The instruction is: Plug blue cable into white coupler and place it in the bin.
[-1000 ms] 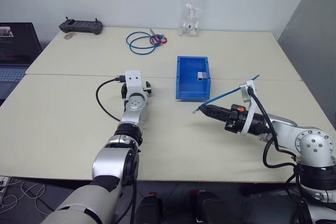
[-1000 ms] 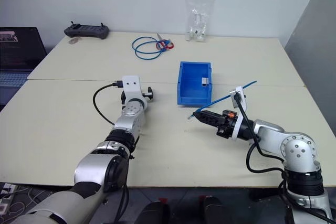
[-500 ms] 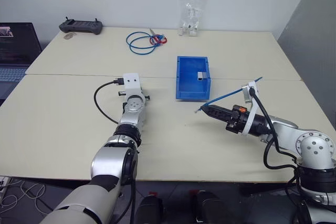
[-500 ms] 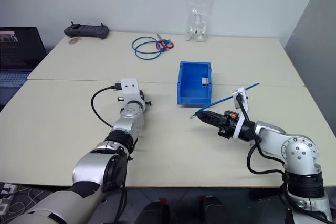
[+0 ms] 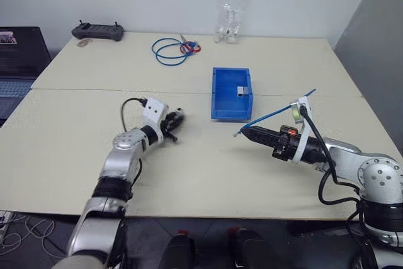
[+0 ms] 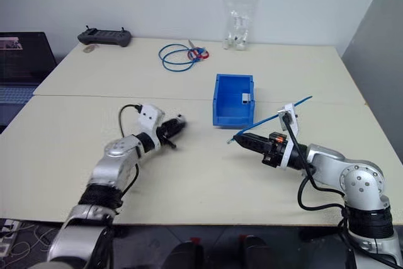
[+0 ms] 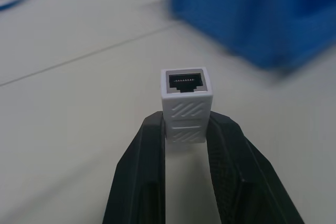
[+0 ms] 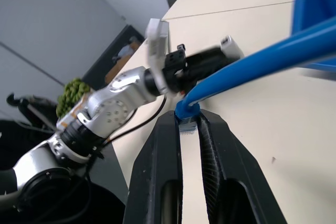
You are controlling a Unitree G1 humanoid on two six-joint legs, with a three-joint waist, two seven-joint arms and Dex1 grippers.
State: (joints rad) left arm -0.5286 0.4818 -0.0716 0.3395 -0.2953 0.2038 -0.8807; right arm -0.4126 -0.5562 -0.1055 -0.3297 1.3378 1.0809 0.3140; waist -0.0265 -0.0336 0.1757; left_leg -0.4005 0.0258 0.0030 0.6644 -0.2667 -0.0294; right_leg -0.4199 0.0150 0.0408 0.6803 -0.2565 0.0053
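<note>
White coupler (image 7: 185, 106) in left pincer (image 7: 186, 129), blue cable (image 8: 252, 64) in right pincer (image 8: 189, 121)

White coupler (image 7: 186, 109) upright between black fingers (socket showing), blue cable (image 5: 277, 114) slanting above table, blue bin (image 5: 231, 93) between.

light: bright, even, soft shadows | head views: sharp except blurred left gripper | left wrist view: background blurred, foreground sharp
</note>
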